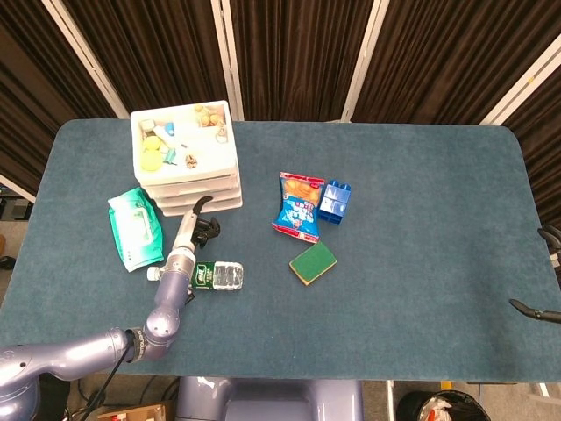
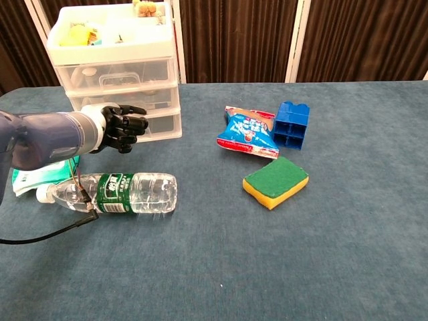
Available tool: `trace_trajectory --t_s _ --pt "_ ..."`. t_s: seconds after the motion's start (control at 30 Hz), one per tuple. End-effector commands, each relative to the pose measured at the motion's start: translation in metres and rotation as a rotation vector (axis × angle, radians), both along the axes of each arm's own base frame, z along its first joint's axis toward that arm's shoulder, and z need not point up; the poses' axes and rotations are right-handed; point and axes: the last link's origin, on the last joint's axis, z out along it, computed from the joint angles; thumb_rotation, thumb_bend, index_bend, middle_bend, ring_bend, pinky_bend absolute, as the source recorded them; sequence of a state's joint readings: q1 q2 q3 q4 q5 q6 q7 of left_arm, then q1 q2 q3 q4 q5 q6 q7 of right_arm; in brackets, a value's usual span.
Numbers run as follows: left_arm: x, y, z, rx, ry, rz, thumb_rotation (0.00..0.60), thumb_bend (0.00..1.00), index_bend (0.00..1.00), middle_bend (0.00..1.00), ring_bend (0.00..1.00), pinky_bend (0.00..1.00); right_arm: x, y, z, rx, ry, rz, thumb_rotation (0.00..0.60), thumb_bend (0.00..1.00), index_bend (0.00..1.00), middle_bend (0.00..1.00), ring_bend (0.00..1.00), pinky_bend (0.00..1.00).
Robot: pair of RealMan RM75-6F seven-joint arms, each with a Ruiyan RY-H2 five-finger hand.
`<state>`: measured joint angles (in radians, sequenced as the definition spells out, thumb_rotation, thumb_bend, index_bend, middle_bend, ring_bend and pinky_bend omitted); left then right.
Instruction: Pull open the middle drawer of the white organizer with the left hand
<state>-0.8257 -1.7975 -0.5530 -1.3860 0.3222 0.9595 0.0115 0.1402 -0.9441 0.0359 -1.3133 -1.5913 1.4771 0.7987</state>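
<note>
1. Green wipes pack (image 1: 134, 227): lying flat at the table's left side, just left of the left arm.
2. White organizer (image 1: 186, 158): standing at the table's far left; open top tray holding small items. Middle drawer (image 2: 128, 100): sitting flush with the drawers above and below it.
3. Left hand (image 2: 122, 127): hovering at the organizer's lower front, fingers curled loosely and holding nothing; contact with the drawer cannot be told.
4. Water bottle (image 2: 117, 192): lying on its side, near the left forearm.
5. Snack bag (image 1: 299, 205): lying mid-table, touching the blue block (image 1: 334, 201) to its right.
6. Sponge (image 1: 313, 262): resting near, green face up.
7. Right hand: dark fingers showing, spread apart, at the head view's right edge; whether it holds anything cannot be told.
</note>
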Motion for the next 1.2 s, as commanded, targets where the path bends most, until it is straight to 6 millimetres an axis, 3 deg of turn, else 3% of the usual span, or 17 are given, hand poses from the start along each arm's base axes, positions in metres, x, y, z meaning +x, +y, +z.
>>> trace_trajectory --t_s 0.03,0.8,1.2 --pt "0.000 -0.001 0.000 -0.003 -0.002 -0.004 0.600 0.72 0.16 0.98 0.95 0.88 0.000 0.000 0.000 0.000 0.000 0.000 0.600 0.13 0.00 0.00 0.00 0.00" --pt "0.003 -0.026 0.002 -0.038 -0.021 -0.064 0.600 0.72 0.18 0.98 0.95 0.88 0.000 0.002 -0.001 0.002 0.001 0.003 0.600 0.13 0.00 0.00 0.00 0.00" --pt "-0.014 -0.051 0.012 -0.078 0.009 -0.093 0.600 0.70 0.11 0.96 0.93 0.87 0.000 0.003 -0.002 0.002 0.001 0.002 0.600 0.13 0.00 0.00 0.00 0.00"
